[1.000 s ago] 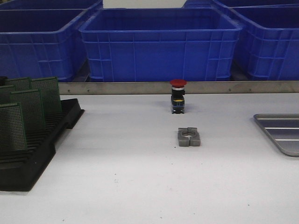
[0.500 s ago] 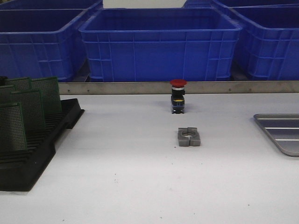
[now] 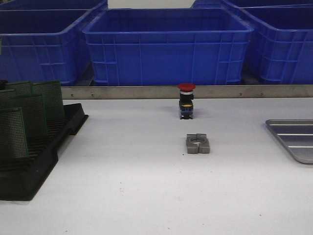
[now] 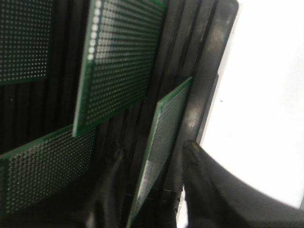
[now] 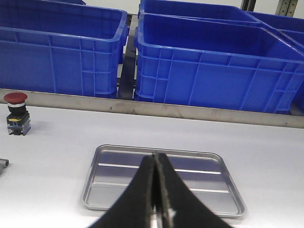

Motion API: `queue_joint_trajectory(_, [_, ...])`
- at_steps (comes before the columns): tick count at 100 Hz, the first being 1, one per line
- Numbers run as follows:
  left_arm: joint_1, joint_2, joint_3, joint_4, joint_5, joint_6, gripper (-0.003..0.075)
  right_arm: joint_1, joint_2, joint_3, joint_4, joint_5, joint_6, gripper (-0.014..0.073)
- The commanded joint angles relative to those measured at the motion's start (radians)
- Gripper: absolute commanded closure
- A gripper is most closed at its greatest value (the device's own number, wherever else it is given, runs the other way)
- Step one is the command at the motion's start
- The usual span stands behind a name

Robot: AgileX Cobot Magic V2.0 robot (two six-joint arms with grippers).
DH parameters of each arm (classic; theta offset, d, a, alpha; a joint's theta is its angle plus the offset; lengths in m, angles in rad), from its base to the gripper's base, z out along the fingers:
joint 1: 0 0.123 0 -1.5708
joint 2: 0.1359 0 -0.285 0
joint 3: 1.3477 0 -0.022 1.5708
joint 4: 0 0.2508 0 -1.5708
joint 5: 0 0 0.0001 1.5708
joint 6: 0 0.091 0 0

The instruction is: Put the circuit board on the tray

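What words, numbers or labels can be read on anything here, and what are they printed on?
None can be read in any view.
The red-capped black push button carries a yellow band and a blue base, too small to show lettering.
The green perforated circuit boards in the black slotted rack show only hole grids.
The blue plastic bins, the grey metal tray and the small grey metal clamp block bear no visible markings.

Nothing on the white desk [image 3: 146,191] shifted across the front views: no object changed position, and no arm came into that view.
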Motion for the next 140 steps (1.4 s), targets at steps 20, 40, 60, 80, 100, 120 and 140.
queue_joint_trajectory(20, [0.002,-0.034,-0.027,0.041,0.062,0.001,0.0739,0.001,-0.024,0.001,-0.007,-0.071,-0.003,0.0654])
queue_joint_trajectory(40, [0.002,-0.034,-0.067,0.069,0.171,0.001,0.0740,0.001,-0.024,0.001,-0.007,-0.071,-0.003,0.0654])
queue_joint_trajectory(60, [-0.015,-0.061,-0.120,0.005,0.202,-0.006,0.0740,0.001,-0.024,0.001,-0.007,-0.071,-0.003,0.0654])
queue_joint_trajectory(80, [-0.066,-0.142,-0.122,-0.021,0.202,-0.006,0.0740,0.001,-0.024,0.001,-0.007,-0.071,-0.003,0.0654])
queue_joint_trajectory(100, [-0.094,-0.227,-0.122,-0.190,0.202,-0.006,0.0740,0.001,-0.024,0.001,-0.007,-0.071,-0.003,0.0654])
queue_joint_trajectory(120, [-0.094,-0.253,-0.122,-0.495,0.200,-0.006,0.0740,0.001,-0.024,0.001,-0.007,-0.071,-0.003,0.0654])
queue_joint_trajectory(140, [-0.110,-0.214,-0.111,-0.781,0.200,-0.006,0.0741,0.001,-0.024,0.001,-0.007,-0.071,-0.003,0.0654])
